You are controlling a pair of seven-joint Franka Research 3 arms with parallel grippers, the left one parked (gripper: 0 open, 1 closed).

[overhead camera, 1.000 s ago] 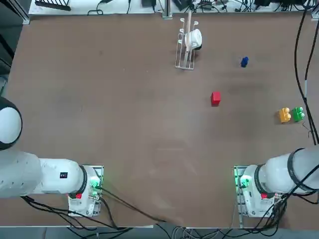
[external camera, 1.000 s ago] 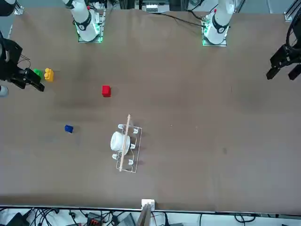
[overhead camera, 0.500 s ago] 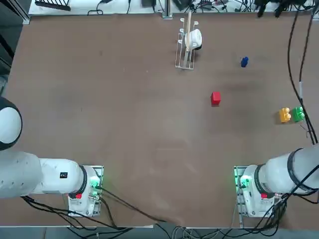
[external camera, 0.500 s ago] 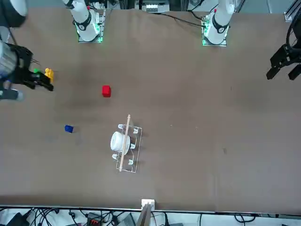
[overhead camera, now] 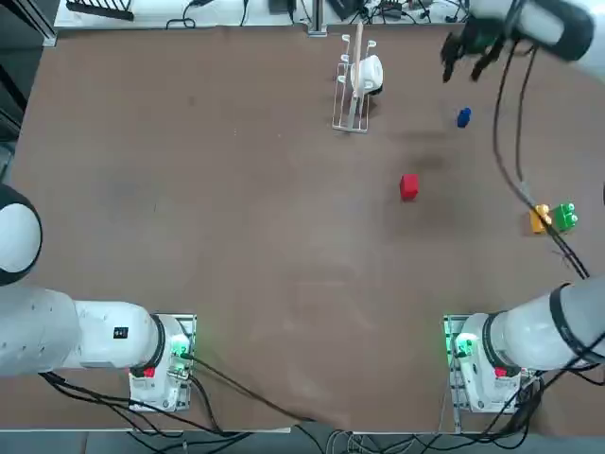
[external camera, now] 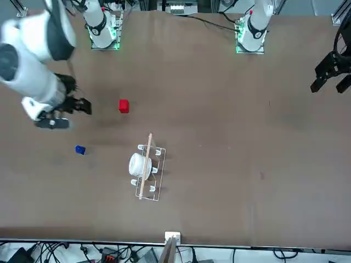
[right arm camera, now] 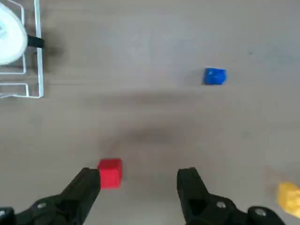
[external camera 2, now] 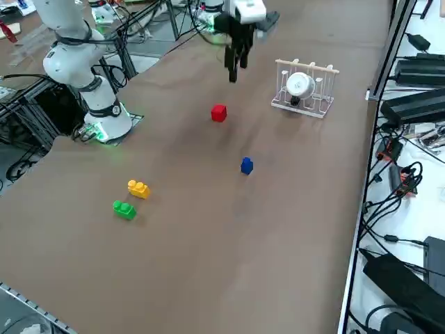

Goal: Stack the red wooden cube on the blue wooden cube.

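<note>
The red wooden cube (overhead camera: pixel 408 186) (external camera: pixel 123 106) (external camera 2: pixel 219 113) lies on the brown table, right of centre. The smaller blue wooden cube (overhead camera: pixel 463 117) (external camera: pixel 80 149) (external camera 2: pixel 247 165) rests farther back and to the right, well apart from it. My right gripper (overhead camera: pixel 466 62) (external camera: pixel 81 106) (external camera 2: pixel 234 71) hangs high above the table near both cubes, open and empty. In the right wrist view the red cube (right arm camera: pixel 110 173) shows beside one finger of the gripper (right arm camera: pixel 139 177), and the blue cube (right arm camera: pixel 215 76) sits farther off.
A white wire rack (overhead camera: pixel 353 83) (external camera 2: pixel 302 88) holding a white cup stands at the back centre. A yellow studded block (overhead camera: pixel 540 218) (external camera 2: pixel 138 188) and a green one (overhead camera: pixel 565 217) (external camera 2: pixel 124 209) sit together near the right edge. Cables run along the far edge.
My right arm has swung in from beyond the table's right edge to above the area of the two cubes. Neither cube has moved.
</note>
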